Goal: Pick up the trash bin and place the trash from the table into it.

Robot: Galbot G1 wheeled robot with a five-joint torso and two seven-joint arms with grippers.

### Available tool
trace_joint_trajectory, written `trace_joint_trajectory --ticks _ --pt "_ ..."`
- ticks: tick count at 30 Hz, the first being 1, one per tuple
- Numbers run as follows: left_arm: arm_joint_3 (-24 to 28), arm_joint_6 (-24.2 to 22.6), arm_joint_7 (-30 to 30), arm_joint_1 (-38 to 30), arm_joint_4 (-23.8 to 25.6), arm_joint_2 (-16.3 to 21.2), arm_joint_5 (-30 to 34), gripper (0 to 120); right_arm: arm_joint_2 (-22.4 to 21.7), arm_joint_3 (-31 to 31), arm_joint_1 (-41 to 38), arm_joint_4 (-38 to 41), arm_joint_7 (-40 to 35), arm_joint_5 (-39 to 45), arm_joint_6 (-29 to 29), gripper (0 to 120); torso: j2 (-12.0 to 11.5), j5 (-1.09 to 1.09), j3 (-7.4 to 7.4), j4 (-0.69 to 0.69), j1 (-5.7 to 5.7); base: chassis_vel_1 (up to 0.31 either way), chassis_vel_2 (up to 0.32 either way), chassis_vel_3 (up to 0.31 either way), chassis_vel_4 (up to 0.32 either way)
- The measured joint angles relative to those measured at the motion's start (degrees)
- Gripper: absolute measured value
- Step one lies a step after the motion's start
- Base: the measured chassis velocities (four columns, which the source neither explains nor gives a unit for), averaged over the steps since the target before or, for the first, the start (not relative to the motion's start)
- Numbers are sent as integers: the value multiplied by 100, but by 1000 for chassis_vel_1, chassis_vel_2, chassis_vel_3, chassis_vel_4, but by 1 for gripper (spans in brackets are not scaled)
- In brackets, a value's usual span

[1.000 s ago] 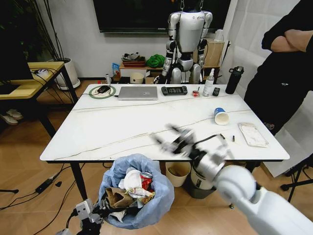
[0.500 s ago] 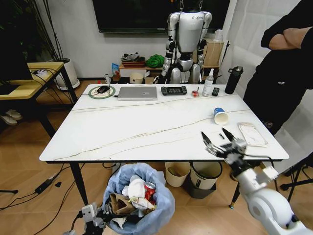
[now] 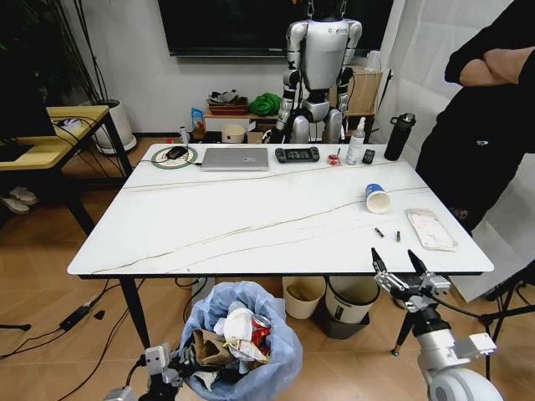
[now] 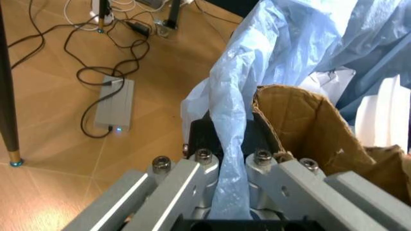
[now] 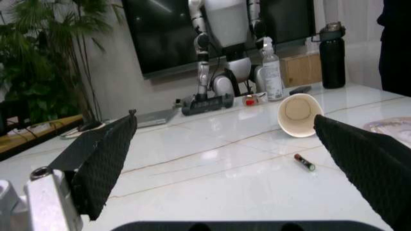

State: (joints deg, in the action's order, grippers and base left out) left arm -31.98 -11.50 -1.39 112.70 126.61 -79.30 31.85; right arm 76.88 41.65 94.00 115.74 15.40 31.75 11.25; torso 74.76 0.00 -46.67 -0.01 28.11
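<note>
White marble-look table (image 3: 251, 225) fills the middle of the room ahead of you, with a wood floor below and a person standing off at the right who touches nothing. Starting at your left: the left gripper (image 4: 224, 178) hangs low near the floor, clenched on a fold of the light-blue bag at the rim of the trash bin (image 3: 242, 338); the bin sits below the table's near edge, already holding torn cardboard (image 4: 301, 120), crumpled paper and a red soda can. Keep that grip as it is and hold the bin mouth level and open toward the right arm, since the hold looks to be on thin plastic and may slip under a jerk. Moving right across the top, the laptop (image 3: 236, 158) and game controller (image 3: 298, 154) at the far edge are not litter; leave them. Remaining trash lies toward the right end: a blue-white paper cup (image 3: 378, 198) on its side, two small dark sticks (image 3: 379, 232) nearer you, and a clear packet (image 3: 431, 229) close to the right edge. The right gripper (image 3: 399, 266) stands just at the near edge, fingers spread wide and empty, pointed toward the cup. Judged step: reaching for the next piece. Approach the cup low and square to its side, close gently so the thin wall does not fold, and lift clear before swinging left over the bin.
</note>
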Motion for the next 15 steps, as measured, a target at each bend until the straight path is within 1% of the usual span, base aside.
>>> trace_joint_trajectory --ticks 7,10,15 --pt "3 34 33 7 7 -1 29 0 150 -76 115 -109 104 -74 66 100 0 0 0 0 0 0 0 0 0" --pt "-11 68 52 31 15 -56 29 0 269 -174 110 -153 140 -85 86 100 0 0 -1 0 0 0 0 0 0" --pt "-40 94 72 66 29 -103 26 0 325 -260 93 -243 191 -126 115 100 0 0 0 0 0 0 0 0 0"
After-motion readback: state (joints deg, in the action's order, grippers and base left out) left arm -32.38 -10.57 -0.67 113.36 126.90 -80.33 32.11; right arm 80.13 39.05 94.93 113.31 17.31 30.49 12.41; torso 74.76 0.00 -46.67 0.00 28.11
